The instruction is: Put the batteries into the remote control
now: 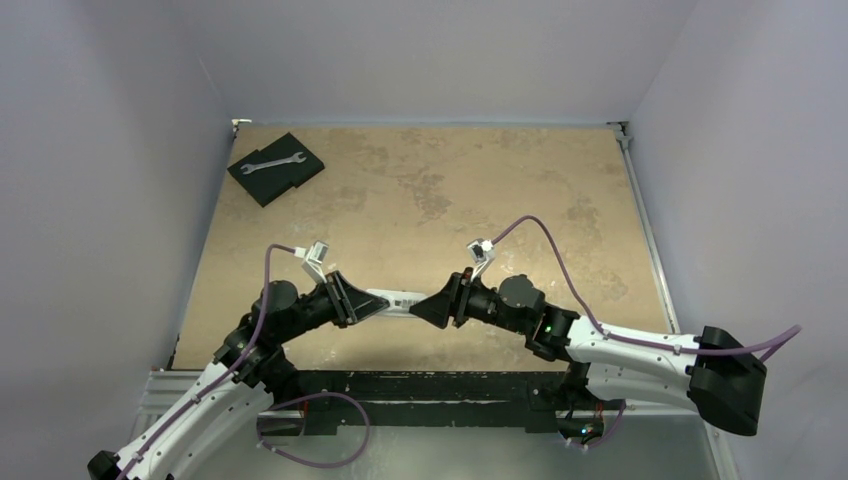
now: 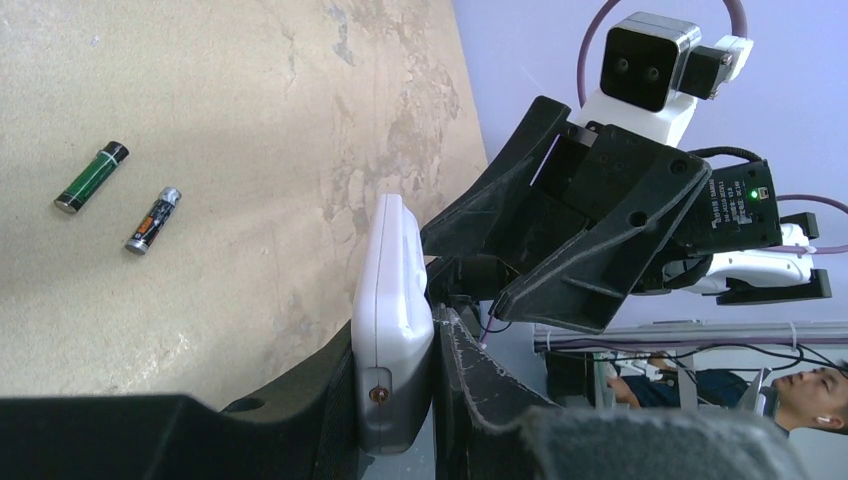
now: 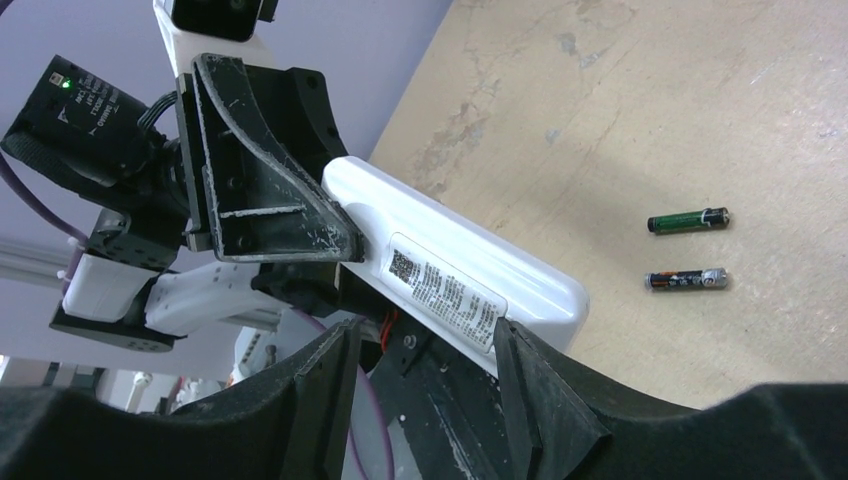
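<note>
The white remote control (image 1: 393,300) is held off the table between both arms. My left gripper (image 2: 395,350) is shut on its one end, edge-on between the jaws. In the right wrist view the remote (image 3: 455,270) shows its printed label. My right gripper (image 3: 425,340) is part open at the remote's label side; its right finger (image 3: 530,380) sits at the label's edge, and the left finger stands apart. Two batteries lie side by side on the table, one green (image 2: 92,177), one dark with orange (image 2: 153,220). They also show in the right wrist view (image 3: 688,220) and are not visible from the top.
A black foam pad with a silver wrench (image 1: 277,167) lies at the table's far left corner. The black front rail (image 1: 420,385) runs under both arms. Walls close in the table on three sides.
</note>
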You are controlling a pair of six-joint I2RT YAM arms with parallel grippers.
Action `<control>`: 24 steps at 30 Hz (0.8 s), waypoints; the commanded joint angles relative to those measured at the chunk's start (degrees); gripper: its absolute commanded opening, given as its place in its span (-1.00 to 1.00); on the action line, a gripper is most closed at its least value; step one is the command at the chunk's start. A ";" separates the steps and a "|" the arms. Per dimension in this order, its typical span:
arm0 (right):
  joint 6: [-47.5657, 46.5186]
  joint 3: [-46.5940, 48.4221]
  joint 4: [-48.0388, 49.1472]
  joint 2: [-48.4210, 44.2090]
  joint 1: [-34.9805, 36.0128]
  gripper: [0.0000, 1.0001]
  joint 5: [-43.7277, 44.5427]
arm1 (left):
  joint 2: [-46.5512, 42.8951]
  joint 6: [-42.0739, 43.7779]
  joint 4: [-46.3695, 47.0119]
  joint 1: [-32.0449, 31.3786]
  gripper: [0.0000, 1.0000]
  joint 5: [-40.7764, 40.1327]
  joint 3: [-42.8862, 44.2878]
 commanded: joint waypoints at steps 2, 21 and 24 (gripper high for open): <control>2.55 1.38 11.83 -0.96 2.08 0.17 -5.74 | -0.23 0.18 0.46 -0.77 -1.00 1.82 2.04; 1.94 1.57 11.09 -2.83 3.32 0.17 -4.94 | 0.26 1.15 -3.13 -0.71 -1.00 -1.14 2.44; 1.67 1.83 10.31 -3.07 3.41 0.17 -4.68 | 0.44 1.24 -3.19 -0.74 -1.00 -1.38 2.34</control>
